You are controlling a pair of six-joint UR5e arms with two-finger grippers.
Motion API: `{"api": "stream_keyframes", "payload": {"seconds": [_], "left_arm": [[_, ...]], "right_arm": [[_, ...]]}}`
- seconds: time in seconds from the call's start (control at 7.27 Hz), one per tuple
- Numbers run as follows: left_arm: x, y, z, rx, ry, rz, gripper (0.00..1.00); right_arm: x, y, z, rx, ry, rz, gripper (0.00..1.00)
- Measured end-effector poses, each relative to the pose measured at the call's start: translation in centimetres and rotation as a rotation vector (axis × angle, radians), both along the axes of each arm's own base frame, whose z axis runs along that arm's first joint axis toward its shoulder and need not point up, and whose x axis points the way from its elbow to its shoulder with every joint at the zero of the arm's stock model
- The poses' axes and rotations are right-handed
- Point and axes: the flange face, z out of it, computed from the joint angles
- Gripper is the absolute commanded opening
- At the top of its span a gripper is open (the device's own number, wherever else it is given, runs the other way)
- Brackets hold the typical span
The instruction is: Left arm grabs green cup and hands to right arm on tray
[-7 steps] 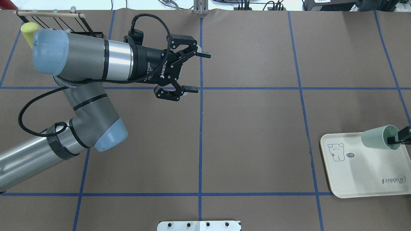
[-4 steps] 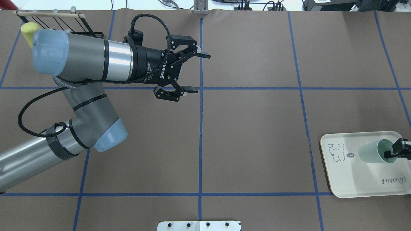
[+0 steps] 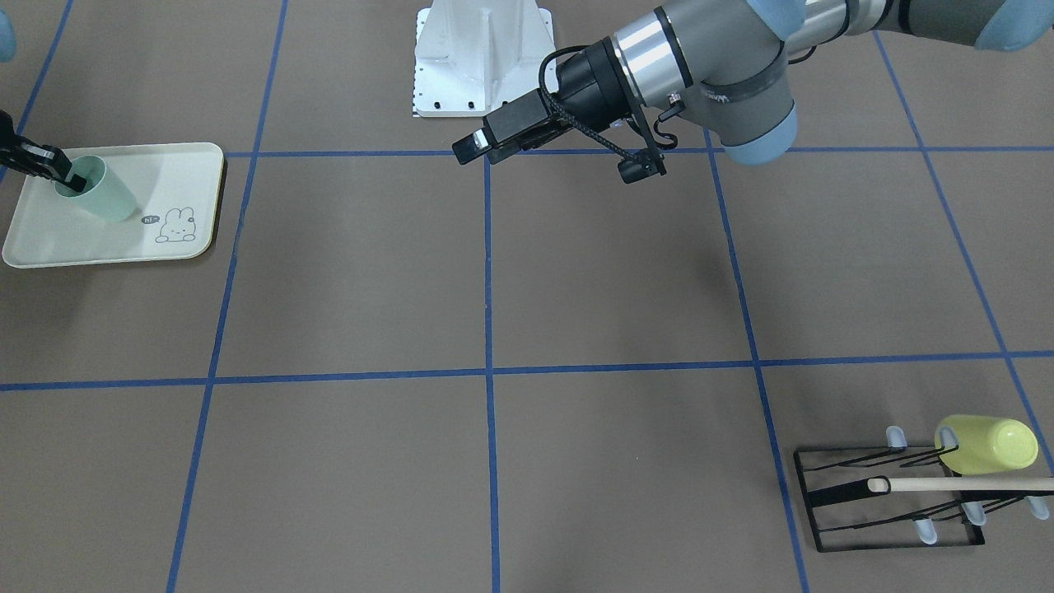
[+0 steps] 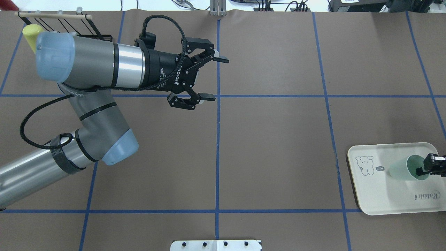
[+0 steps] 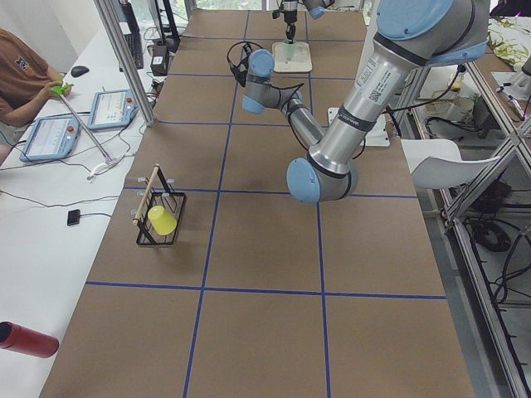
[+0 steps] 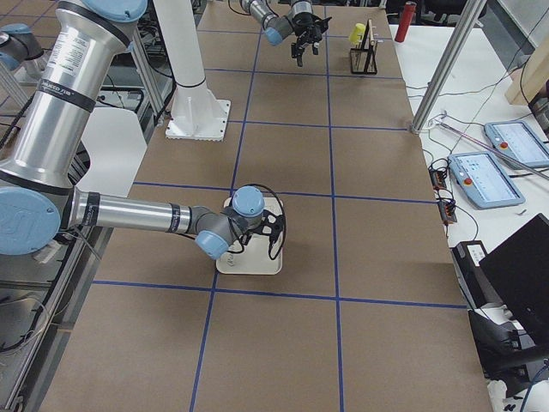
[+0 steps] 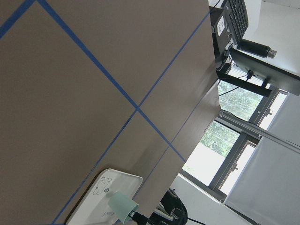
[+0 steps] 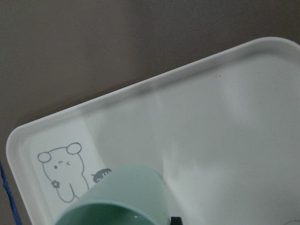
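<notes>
- Mint-green plastic, the green cup (image 4: 404, 169) is tilted in the right gripper (image 4: 425, 167). The gripper's fingers pinch the rim, with one tip inside the mouth and the other against the outer wall.
- The cup's mouth faces the fingers and its base points away from them, toward the bunny drawing (image 4: 364, 164).
- The cream tray (image 4: 390, 198) lies directly beneath these fingers and the cup. The cup casts a soft shadow on it, but I cannot tell whether the base touches the tray floor.
- In the right wrist view the cup (image 8: 122, 197) fills the lower edge just in front of the fingers, and the tray's rim (image 8: 140, 86) curves beyond it.
- In the front-facing view the gripper (image 3: 71, 178) comes in from the edge of the frame, with only its fingers and a little of the wrist in sight.
- The left gripper (image 4: 216, 79) has its fingers spread wide, with nothing between them.
- It hangs above the brown paper table (image 4: 278, 139), with its fingertips near a crossing of blue tape lines (image 4: 217, 96).
- The cup and tray are well apart from these open fingers, far out ahead of their tips.
- Behind the fingers the left arm (image 4: 94, 66) stretches back, with a black cable looped round its wrist.
- A yellow-green cup (image 3: 988, 445) lies on its side on a black wire rack (image 3: 889, 502), well behind the left fingers and past the elbow.
</notes>
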Motion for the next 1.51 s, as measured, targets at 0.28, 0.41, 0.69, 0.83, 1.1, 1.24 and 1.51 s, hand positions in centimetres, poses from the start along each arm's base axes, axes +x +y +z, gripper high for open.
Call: {"api": "stream_keyframes", "payload": {"seconds": [0.28,0.41,0.69,0.83,1.1,1.24,1.51], "left_arm": [[0.1,0.0,-0.1,-0.001,0.0,0.0,1.0],[0.1,0.0,-0.1,-0.002,-0.001,0.0,1.0],[0.0,0.0,-0.3,-0.003,-0.002,-0.001,1.0],[0.0,-0.1,-0.5,-0.005,-0.006,-0.003,1.0],[-2.1,-1.7,-0.1,-0.003,-0.018,-0.037,1.0],[-5.0,-3.6,2.0,0.024,-0.062,-0.056,1.0],[-14.4,-7.0,11.9,0.151,-0.242,-0.069,1.0]], "right_arm": [[0.0,0.1,0.1,-0.002,0.007,0.002,1.0],[0.1,0.2,-0.1,0.001,0.006,0.002,1.0],[0.9,0.7,-1.6,0.018,-0.006,0.012,1.0],[2.1,1.1,-3.0,0.033,-0.02,0.035,1.0],[5.0,0.5,-5.3,0.074,-0.046,0.111,1.0],[6.4,-0.6,-5.9,0.118,-0.045,0.144,1.0],[9.3,-5.3,-7.0,0.214,0.012,0.156,1.0]]}}
